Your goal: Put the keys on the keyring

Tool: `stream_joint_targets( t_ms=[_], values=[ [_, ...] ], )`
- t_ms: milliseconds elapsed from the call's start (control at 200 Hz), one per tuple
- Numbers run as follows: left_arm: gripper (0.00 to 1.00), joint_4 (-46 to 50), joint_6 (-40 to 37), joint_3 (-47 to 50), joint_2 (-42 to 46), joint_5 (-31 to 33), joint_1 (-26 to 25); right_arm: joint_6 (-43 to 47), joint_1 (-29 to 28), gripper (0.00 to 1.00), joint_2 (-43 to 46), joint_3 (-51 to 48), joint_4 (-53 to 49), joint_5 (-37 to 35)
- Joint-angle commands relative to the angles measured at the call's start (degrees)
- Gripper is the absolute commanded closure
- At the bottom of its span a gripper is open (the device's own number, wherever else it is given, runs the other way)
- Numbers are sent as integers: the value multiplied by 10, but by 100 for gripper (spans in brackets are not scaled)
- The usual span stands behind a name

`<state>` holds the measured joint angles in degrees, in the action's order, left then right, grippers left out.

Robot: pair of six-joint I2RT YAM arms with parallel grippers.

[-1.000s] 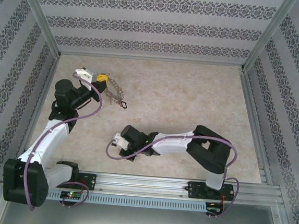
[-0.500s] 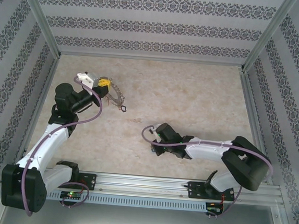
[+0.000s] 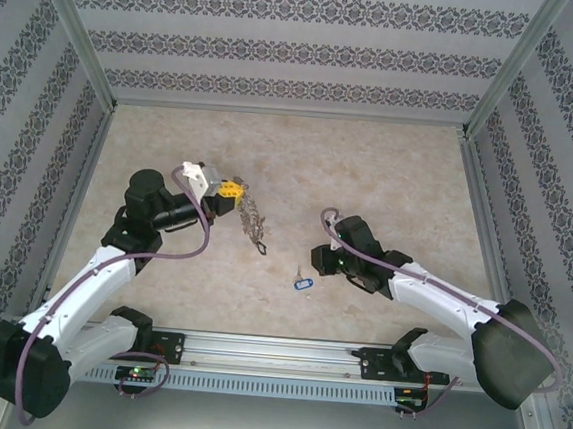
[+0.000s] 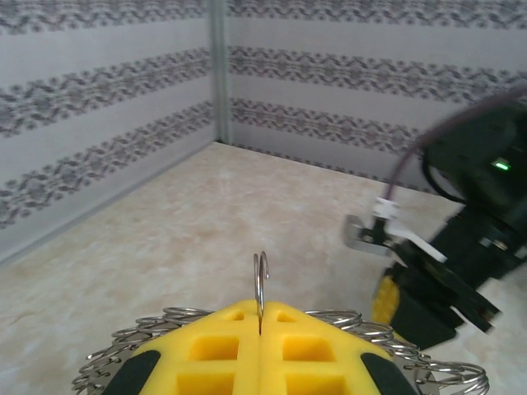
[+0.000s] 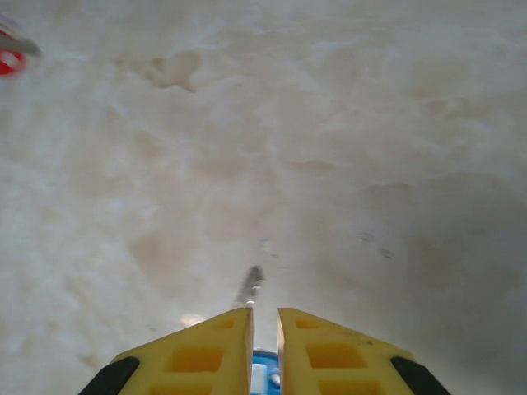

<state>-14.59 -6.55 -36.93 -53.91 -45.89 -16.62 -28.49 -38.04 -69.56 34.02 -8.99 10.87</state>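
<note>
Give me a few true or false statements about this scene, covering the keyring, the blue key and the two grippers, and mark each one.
1. The left gripper is shut on the keyring. True.
2. The blue key is threaded on the keyring. False: it sits apart from the keyring, close to the right gripper.
3. The right gripper's fingers stand wide open. False: there is only a narrow gap between them, with blue showing in it.
4. The right arm can be seen from the left wrist camera. True.
</note>
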Motion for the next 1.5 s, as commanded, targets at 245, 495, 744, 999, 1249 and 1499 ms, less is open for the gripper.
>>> stream_joint_targets(
  t_ms=[245,495,744,999,1249,1499],
  values=[
    [100,111,-56,31,123,13,-34,-36,-97,86,-145,159,-164,48],
    [100,167,-81,40,174,33,-36,-47,-103,86,-203,198,-188,37],
    [100,153,-84,40,160,14,-40,-50,-115,86,-244,197,-209,13],
    [100,153,-91,39,134,8,-59,-58,-114,82,-204,185,-206,-6],
    [100,119,-72,45,102,-10,-73,-30,-74,71,-172,148,-213,13],
    [100,114,-71,56,91,-3,-81,-25,-79,72,-225,165,-211,31]
  ],
)
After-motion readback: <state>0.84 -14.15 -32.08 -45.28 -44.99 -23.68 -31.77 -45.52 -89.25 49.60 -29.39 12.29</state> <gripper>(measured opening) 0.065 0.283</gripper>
